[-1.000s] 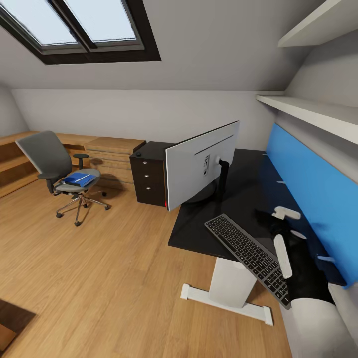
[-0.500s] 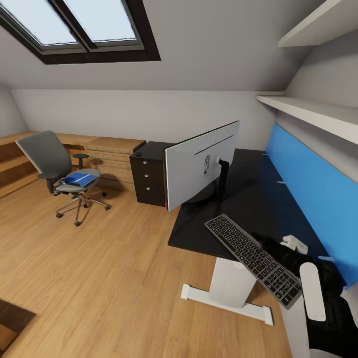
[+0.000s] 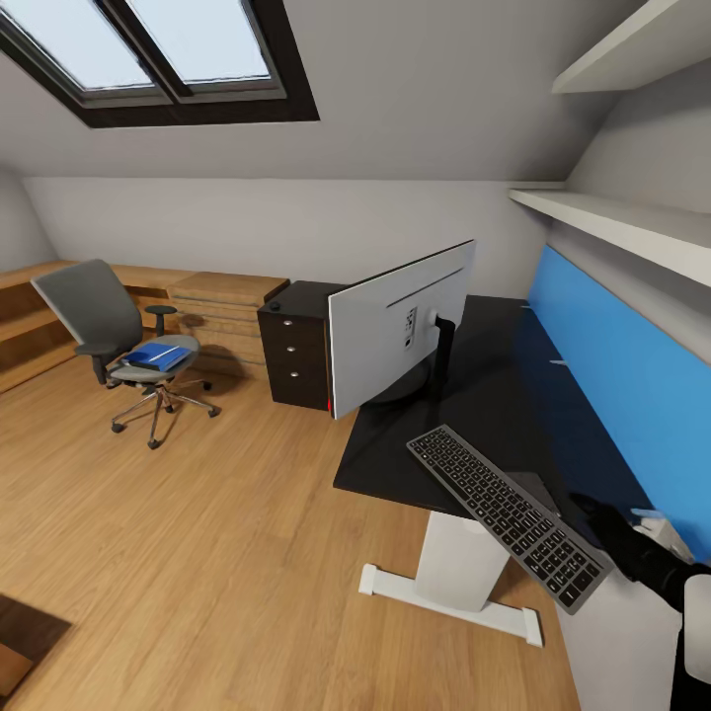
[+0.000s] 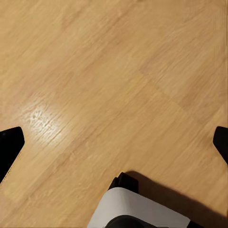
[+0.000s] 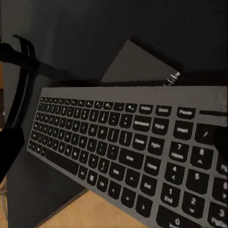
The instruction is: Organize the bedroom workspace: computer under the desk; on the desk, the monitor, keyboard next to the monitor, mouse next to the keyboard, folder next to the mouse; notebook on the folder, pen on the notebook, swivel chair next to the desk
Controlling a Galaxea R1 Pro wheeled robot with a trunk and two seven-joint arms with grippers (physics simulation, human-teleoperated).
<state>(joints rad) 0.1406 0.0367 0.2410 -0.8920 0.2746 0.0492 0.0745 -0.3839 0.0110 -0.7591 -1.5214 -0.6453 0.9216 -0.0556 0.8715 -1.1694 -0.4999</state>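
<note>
Fingers: left spread over wood floor (image 4: 95,71), right spread | keyboard (image 3: 504,513) overhangs black desk (image 3: 494,385) edge

Daylight pours from the dark-framed skylight window (image 3: 148,54) high above and well away from my right gripper (image 3: 632,538), leaving the room evenly bright in my head view. Straight lines stay straight near that view's edges, despite wide-angle stretch. The matte black desk top (image 3: 494,395) beside my right gripper swallows light, so my black fingers are hard to separate from it. Along my right wrist, the flat grey keyboard with black keys (image 5: 128,147) sits dim; its legends are soft and blurred. Under my left gripper (image 4: 114,142), the glossy honey-coloured wooden floor (image 4: 118,71) carries a pale glare patch and a soft dark shadow.
</note>
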